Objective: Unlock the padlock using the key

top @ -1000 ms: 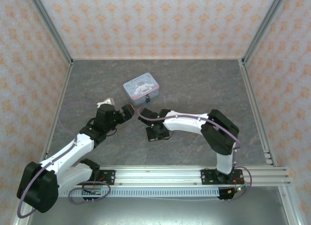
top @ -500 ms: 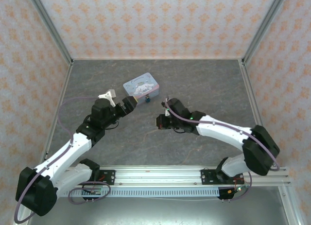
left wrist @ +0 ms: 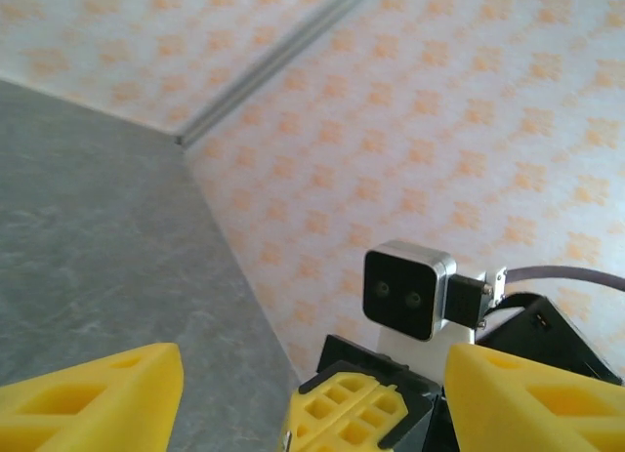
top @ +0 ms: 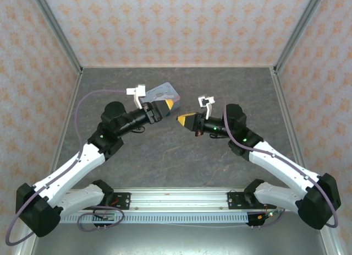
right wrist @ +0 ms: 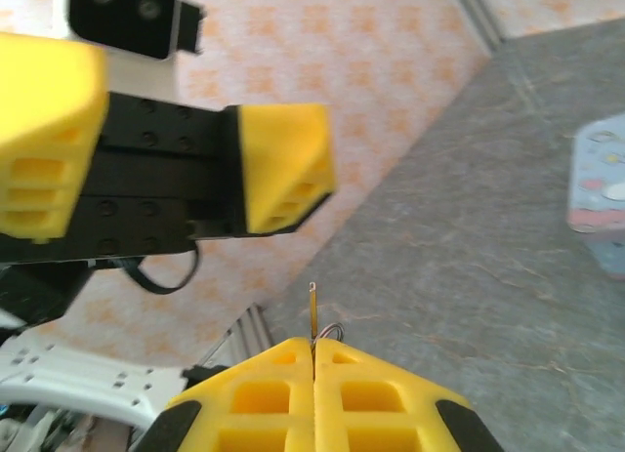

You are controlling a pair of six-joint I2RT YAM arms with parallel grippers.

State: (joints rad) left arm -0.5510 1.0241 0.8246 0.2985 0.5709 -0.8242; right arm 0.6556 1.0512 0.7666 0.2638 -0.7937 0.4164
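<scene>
While the right gripper pinches the key between its closed fingers, the thin shaft poking out past the yellow tips, we judge the task to stand between fetching the key and bringing it to the lock. The left gripper faces it at close range, both lifted off the surface. Its two fingers stand well apart, and we see nothing between them. As we read it, the padlock has not been taken up. The next move calls for the left gripper to come up to the right gripper's fingertips and close on the key. That slender shaft then has to be lined up squarely, with little room for error. We cannot place the padlock. In the top view the left gripper covers the ground at the near corner of the tin, and the padlock may lie under there, though that is only our guess. The head of the key is buried between the fingers, so how firmly or straight it sits is hard to tell. In the right wrist view the picture's right edge cuts the tin off.
</scene>
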